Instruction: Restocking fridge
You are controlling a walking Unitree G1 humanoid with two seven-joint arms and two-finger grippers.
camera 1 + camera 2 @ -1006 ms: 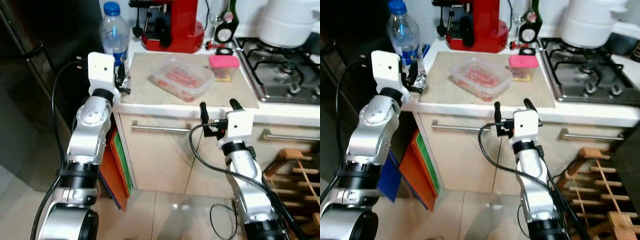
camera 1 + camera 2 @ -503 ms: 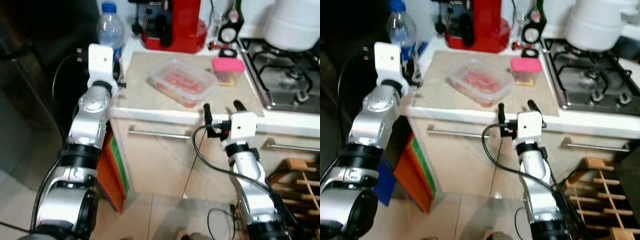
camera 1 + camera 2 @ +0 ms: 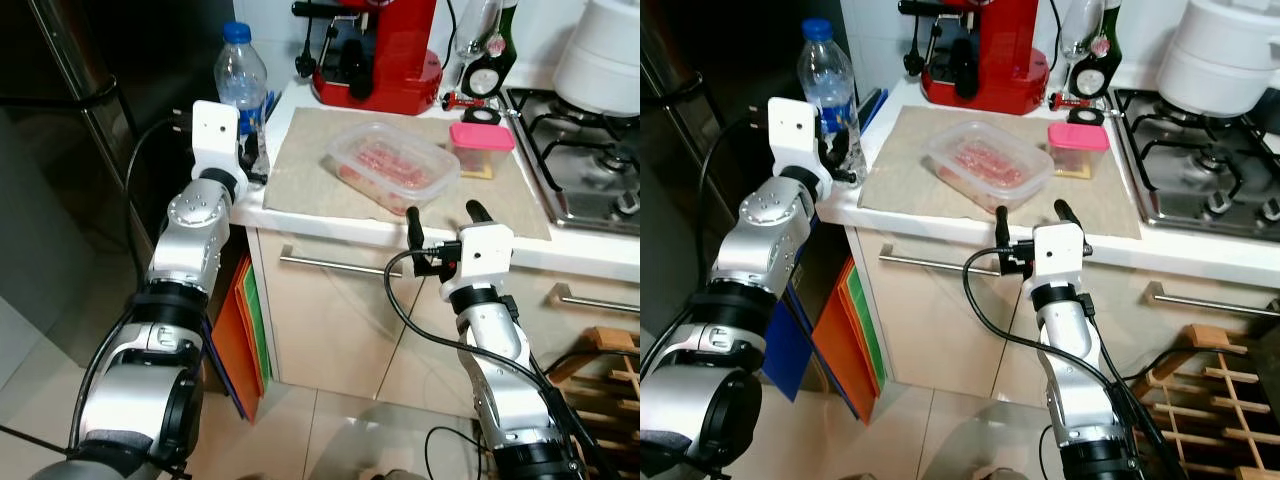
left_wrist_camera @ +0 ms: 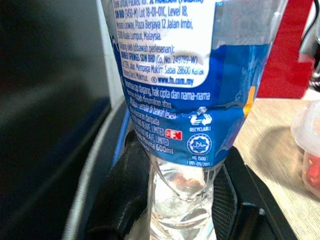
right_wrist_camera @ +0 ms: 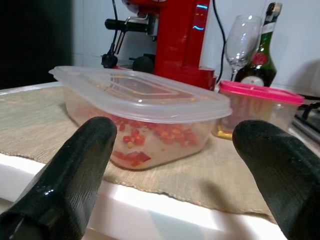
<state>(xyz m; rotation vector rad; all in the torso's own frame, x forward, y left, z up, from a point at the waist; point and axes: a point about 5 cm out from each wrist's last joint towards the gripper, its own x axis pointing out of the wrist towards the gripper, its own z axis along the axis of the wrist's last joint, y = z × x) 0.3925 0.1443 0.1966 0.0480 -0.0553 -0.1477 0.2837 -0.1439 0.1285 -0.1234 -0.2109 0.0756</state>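
A clear water bottle (image 3: 243,70) with a blue cap and blue label stands at the counter's left end, next to the dark fridge (image 3: 90,100). My left gripper (image 3: 252,160) is shut on the water bottle (image 4: 175,100) low down, with a black finger (image 4: 125,200) pressed against each side. My right gripper (image 3: 441,215) is open just in front of the counter edge and holds nothing. Its fingers (image 5: 75,165) point at a clear lidded container (image 3: 390,165) of red food lying on a beige mat. A small pink-lidded tub (image 3: 481,145) stands just to the right of that container.
A red coffee machine (image 3: 385,55), a wine glass and a dark bottle line the back of the counter. The gas hob (image 3: 590,160) and a white pot (image 3: 610,50) are at the right. Drawer handles (image 3: 330,262) run below the edge. Coloured folders (image 3: 245,320) lean low left, and a wooden rack (image 3: 610,350) stands low right.
The head camera has shifted, so the whole counter sits differently in the picture. The left gripper stays at the bottle and the right one stays open before the counter edge.
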